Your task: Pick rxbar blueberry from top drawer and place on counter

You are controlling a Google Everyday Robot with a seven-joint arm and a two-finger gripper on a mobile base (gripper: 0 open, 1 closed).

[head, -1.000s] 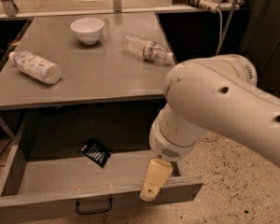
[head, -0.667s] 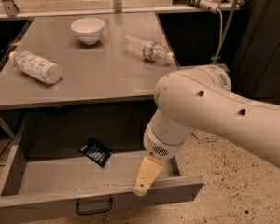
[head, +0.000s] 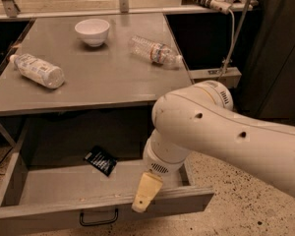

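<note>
Now the gripper (head: 145, 196) has slid further left above the front edge of the open top drawer (head: 49, 215), nearer the rxbar blueberry (head: 101, 160), which lies unmoved on the drawer floor. Whether the gripper is spread or closed cannot be told.

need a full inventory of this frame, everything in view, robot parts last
counter: 1, grey metal, upper middle
bowl: 1, white, upright at the back of the counter
left bottle: 1, clear plastic, lying on the counter's left side
right bottle: 1, clear plastic, lying near the counter's right edge
top drawer: 1, grey, pulled open below the counter, black handle in front
rxbar blueberry: 1, dark wrapper, flat on the drawer floor, mid-back
power strip: 1, pale, top right
floor: speckled, lower right
arm: 1, white, entering from the right
end effector: 1, beige, at the drawer's front edge, right of the bar, not touching it
</note>
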